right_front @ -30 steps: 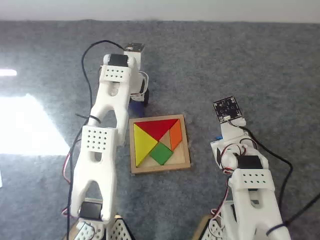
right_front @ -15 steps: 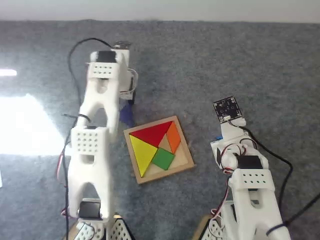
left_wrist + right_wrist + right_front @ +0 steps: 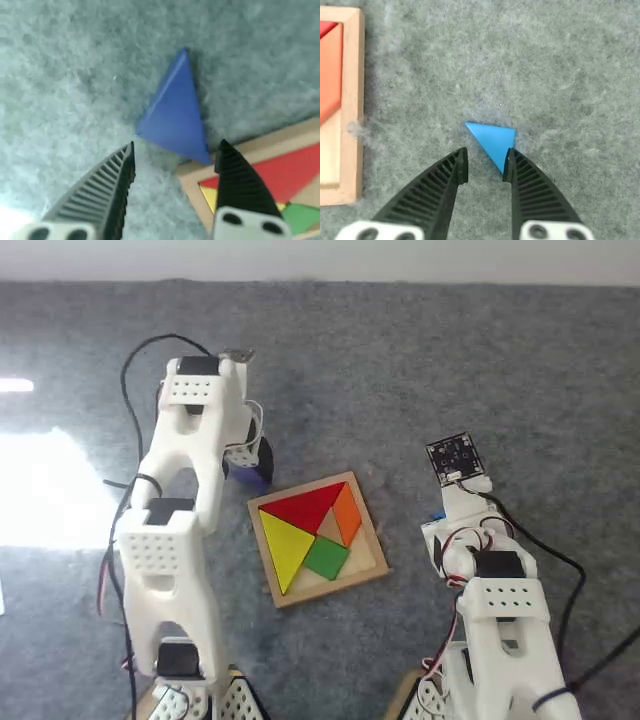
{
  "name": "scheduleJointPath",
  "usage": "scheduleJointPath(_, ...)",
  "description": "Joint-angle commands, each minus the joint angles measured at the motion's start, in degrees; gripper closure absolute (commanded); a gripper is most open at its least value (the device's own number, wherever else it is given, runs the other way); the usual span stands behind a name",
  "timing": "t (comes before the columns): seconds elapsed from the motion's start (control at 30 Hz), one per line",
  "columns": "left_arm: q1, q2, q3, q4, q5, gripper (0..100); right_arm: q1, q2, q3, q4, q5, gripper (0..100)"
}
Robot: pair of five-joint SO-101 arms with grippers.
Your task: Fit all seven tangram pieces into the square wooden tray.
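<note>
The square wooden tray lies skewed at the table's middle, holding a red triangle, a yellow triangle, a green square and an orange piece. A dark blue triangle lies on the cloth touching the tray's corner. My left gripper hovers open just over it; in the high view it is at the tray's far left corner. A small light blue triangle lies right of the tray, with my right gripper open close above its tip.
Grey felt covers the whole table. The right arm's body stands right of the tray, and the left arm's long white links run along the tray's left side. A bright glare patch lies at the left.
The left arm shifted slightly left and back, still partly hiding the dark blue triangle. The tray turned from square-on to skewed. The right arm kept still.
</note>
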Motion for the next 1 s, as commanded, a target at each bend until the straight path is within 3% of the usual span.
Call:
scheduleJointPath(0.0,-0.88,2.81,-3.30,-2.90,2.02,75,-0.31,-1.71,-0.35,-0.75,0.62,86.4)
scheduleJointPath(0.5,0.88,18.37,-28.26,7.21,1.93,76,-0.31,-1.71,-0.35,-0.66,0.70,86.3)
scheduleJointPath(0.8,2.99,22.51,-27.47,7.21,2.11,99,-0.31,-1.71,-0.35,-0.66,0.70,86.3)
scheduleJointPath(0.97,2.73,19.08,-26.24,7.21,1.85,99,-0.31,-1.71,-0.35,-0.66,0.70,86.3)
